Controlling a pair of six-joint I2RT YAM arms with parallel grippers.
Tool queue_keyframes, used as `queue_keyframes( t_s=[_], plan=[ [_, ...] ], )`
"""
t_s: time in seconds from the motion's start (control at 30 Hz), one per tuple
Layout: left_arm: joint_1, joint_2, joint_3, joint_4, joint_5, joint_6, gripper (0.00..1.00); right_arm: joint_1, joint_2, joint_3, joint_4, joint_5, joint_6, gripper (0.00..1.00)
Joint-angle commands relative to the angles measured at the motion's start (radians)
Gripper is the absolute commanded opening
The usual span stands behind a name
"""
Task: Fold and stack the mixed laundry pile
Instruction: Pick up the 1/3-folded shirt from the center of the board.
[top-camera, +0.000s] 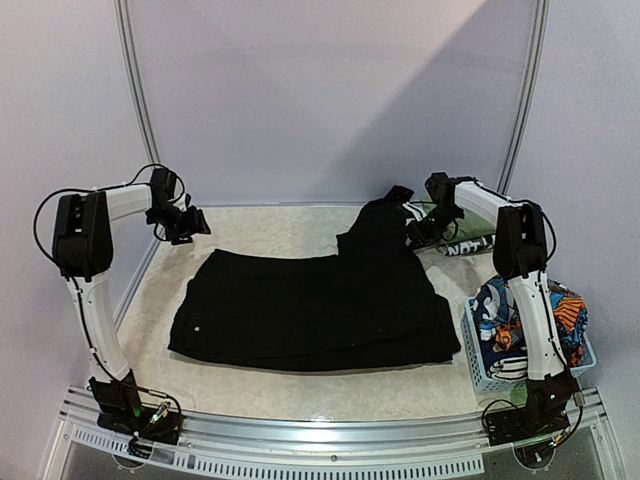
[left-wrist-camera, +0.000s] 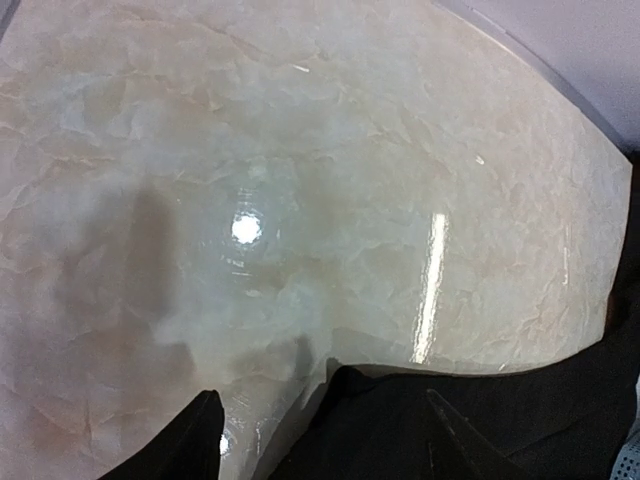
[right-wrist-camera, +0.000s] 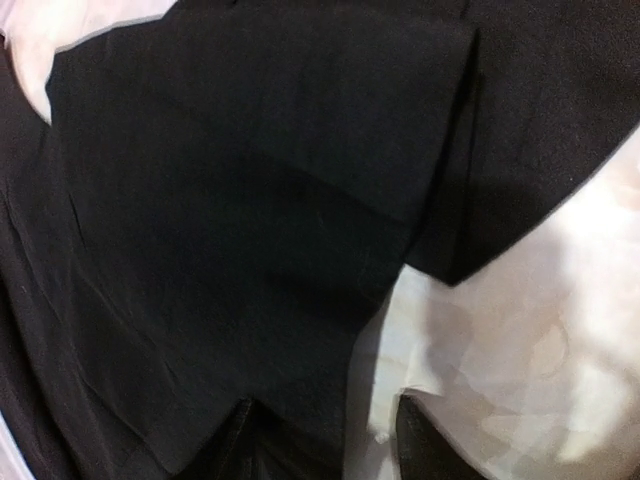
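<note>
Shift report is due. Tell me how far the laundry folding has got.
Done: a folded stack lies at the back right. In hand: the black garment lies spread out, right fingers open at its far corner, left fingers open, empty. Left: the cartoon-print garment in the basket.

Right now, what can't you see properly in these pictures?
- Top view: the right arm covers part of the basket and the cartoon-print garment.
- Top view: the printed piece has lettering partly behind that arm.
- Right wrist view: the black garment runs off the edges, dark and blurry.
</note>
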Motion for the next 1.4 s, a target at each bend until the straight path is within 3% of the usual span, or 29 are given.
queue_keyframes(
  t_s=[0.0, 0.23, 0.43, 0.63, 0.67, 0.7, 0.8, 0.93, 1.17, 1.37],
  plan=[
    [0.027, 0.022, -0.005, 0.029, 0.067, -0.002, 0.66, -0.003, 0.069, 0.071, -0.047, -0.056, 0.005, 0.37],
    [0.039, 0.098, 0.075, -0.021, 0.173, 0.067, 0.67, -0.038, 0.042, 0.039, -0.010, -0.086, 0.034, 0.01],
    [0.041, 0.125, 0.087, -0.050, 0.166, 0.141, 0.69, -0.066, -0.051, -0.059, 0.052, -0.081, 0.052, 0.00],
    [0.041, 0.187, 0.125, -0.071, 0.245, 0.183, 0.70, -0.066, -0.039, -0.073, 0.054, -0.120, 0.056, 0.00],
    [0.040, 0.201, 0.132, -0.070, 0.263, 0.186, 0.76, -0.065, -0.033, -0.071, 0.054, -0.125, 0.057, 0.00],
    [0.037, 0.215, 0.145, -0.068, 0.285, 0.189, 0.96, -0.066, -0.030, -0.072, 0.053, -0.129, 0.059, 0.00],
    [0.023, 0.261, 0.189, -0.071, 0.332, 0.206, 0.99, -0.066, -0.016, -0.073, 0.048, -0.145, 0.060, 0.01],
    [-0.003, 0.326, 0.286, -0.125, 0.328, 0.230, 0.88, -0.065, -0.002, -0.074, 0.049, -0.161, 0.067, 0.01],
    [-0.011, 0.386, 0.402, -0.245, 0.344, 0.260, 0.49, -0.064, -0.002, -0.074, 0.048, -0.163, 0.072, 0.02],
    [-0.012, 0.368, 0.376, -0.262, 0.398, 0.311, 0.44, -0.064, -0.006, -0.073, 0.050, -0.163, 0.075, 0.02]
  ],
)
